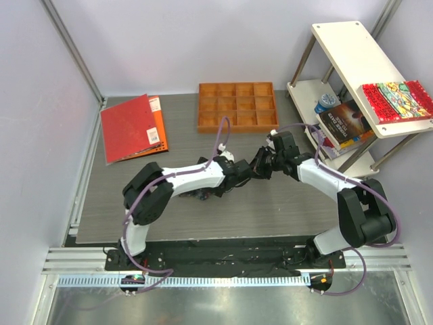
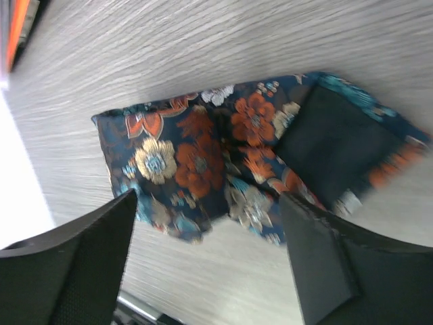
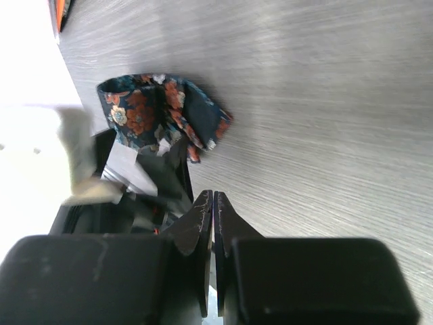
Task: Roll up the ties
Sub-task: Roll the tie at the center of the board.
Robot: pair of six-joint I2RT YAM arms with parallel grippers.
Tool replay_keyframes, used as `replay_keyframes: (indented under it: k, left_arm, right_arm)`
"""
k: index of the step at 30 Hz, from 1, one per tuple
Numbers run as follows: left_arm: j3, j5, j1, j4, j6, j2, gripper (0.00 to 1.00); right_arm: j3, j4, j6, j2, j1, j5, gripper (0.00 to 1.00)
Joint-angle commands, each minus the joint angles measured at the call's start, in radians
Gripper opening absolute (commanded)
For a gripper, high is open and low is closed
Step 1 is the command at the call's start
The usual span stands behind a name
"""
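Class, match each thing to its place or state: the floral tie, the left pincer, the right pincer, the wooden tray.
1 tie
2 left pincer
3 right pincer
4 wooden tray

a shut, holding nothing
b far side of the table
c bunched up on the table
d open, over the tie

Pairs: 1-c; 2-d; 3-a; 4-b

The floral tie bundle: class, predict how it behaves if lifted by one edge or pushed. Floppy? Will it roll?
Probably floppy: the tie is soft fabric with creased, uneven folds. Lifted by one edge it would likely unroll, since its dark inner flap gapes loose. Pushed, it should slide rather than roll; the bundle looks flattish.
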Motion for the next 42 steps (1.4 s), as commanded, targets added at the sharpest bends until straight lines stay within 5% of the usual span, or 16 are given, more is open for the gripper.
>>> replay_keyframes:
  k: [1, 6, 10, 11, 12, 15, 18, 30, 42]
  left_arm:
    - [0.046, 0.109, 0.001, 0.037, -0.007, -0.205, 0.89]
    - [-0.075, 0.171, 0.001, 0.04, -0.09, -0.384, 0.88]
    - [-0.285, 0.226, 0.001, 0.101, -0.19, -0.612, 0.74]
    - [-0.365, 0.232, 0.001, 0.113, -0.21, -0.645, 0.67]
    - [-0.403, 0.247, 0.003, 0.136, -0.228, -0.682, 0.48]
    - [-0.561, 0.283, 0.003, 0.196, -0.291, -0.809, 0.16]
    - [-0.683, 0.295, 0.011, 0.268, -0.337, -0.91, 0.0]
    - [-0.899, 0.476, 0.215, 0.612, -0.31, -0.896, 0.0]
    - [-0.846, 0.461, 0.296, 0.747, -0.302, -0.673, 0.0]
  right_arm:
    - [0.119, -0.04, -0.043, 0.028, -0.004, -0.017, 0.09]
    - [0.282, -0.118, -0.073, 0.126, 0.004, -0.011, 0.16]
    - [0.481, -0.2, -0.109, 0.241, 0.036, 0.007, 0.24]
    - [0.51, -0.22, -0.11, 0.293, 0.043, 0.013, 0.25]
    - [0.539, -0.224, -0.109, 0.318, 0.068, 0.015, 0.24]
    - [0.647, -0.233, -0.098, 0.419, 0.114, 0.035, 0.25]
    - [0.832, -0.269, -0.103, 0.544, 0.19, 0.048, 0.27]
    - [1.352, -0.437, -0.118, 0.962, 0.292, 0.029, 0.33]
    - [1.261, -0.418, -0.118, 0.972, 0.35, 0.052, 0.33]
